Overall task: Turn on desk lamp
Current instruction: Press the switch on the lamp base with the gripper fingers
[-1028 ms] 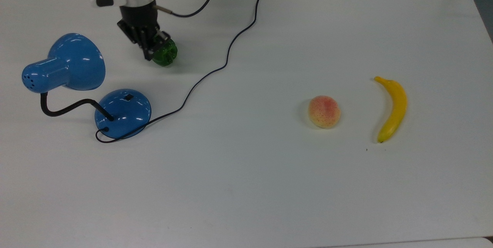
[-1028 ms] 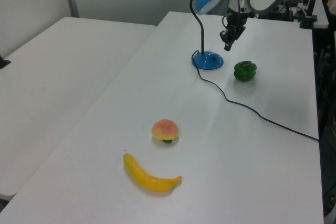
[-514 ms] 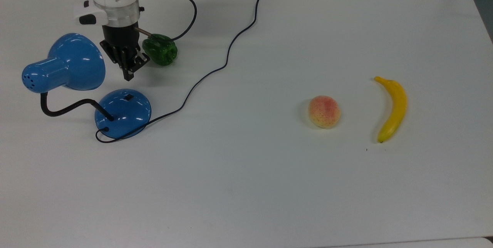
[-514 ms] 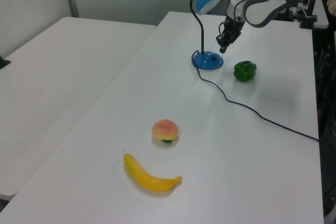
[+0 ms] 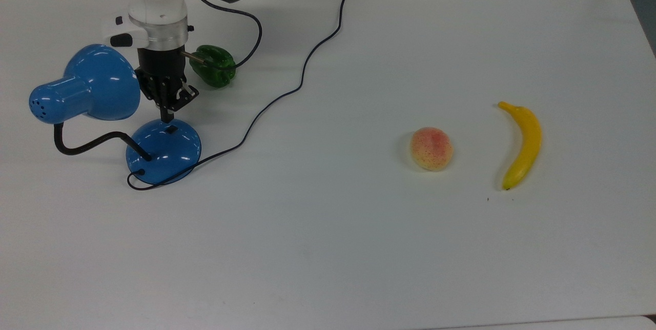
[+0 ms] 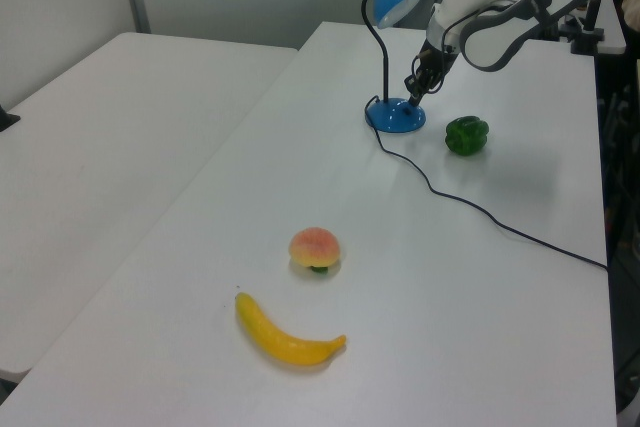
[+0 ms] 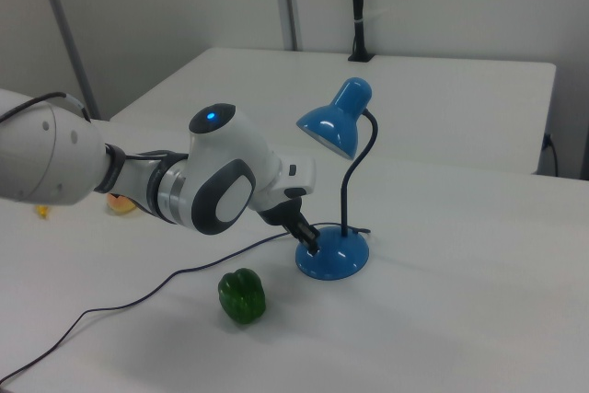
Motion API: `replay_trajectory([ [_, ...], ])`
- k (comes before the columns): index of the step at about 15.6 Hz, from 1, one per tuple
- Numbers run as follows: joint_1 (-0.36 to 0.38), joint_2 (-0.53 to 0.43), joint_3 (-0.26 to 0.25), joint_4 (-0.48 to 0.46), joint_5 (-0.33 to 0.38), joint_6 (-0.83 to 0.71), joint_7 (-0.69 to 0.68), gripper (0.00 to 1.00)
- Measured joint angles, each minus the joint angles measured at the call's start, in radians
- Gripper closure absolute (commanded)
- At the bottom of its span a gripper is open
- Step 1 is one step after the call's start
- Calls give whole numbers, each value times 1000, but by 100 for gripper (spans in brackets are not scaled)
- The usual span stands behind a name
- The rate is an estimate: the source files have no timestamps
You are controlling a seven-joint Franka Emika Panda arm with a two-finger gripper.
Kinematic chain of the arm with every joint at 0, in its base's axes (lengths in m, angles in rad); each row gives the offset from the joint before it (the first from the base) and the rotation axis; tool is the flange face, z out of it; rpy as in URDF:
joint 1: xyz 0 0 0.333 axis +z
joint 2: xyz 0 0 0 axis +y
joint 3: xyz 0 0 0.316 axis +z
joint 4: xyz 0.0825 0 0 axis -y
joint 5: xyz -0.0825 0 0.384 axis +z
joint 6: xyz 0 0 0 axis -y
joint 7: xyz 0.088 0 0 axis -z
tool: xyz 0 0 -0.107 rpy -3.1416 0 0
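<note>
Over the desk lamp [image 5: 163,150]'s domed base, the pincer [image 5: 165,115] hangs, fingers seemingly together. Glossy and probably light, it may slide; press its switch [image 5: 171,128] straight down.

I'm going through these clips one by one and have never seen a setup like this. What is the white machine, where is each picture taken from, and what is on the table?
The white machine is a single robot arm. At its end is a black gripper, a two-finger clamp. Its fingers look closed and it holds nothing.

Three cameras see the same moment: the top view looks down on the table, and the left view and right view look across it from the sides.

On the table stands a blue desk lamp with a bendy black neck and a round base. The gripper's tip is down at the small black switch on that base; whether it is pressing cannot be told. A black cord runs away from the lamp. Near the arm lies a green pepper. Farther off lie a peach and a banana.
</note>
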Motion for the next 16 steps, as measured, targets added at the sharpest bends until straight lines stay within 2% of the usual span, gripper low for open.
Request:
replay_trajectory([
  [16, 2, 52, 0, 44, -43, 25, 0, 100],
])
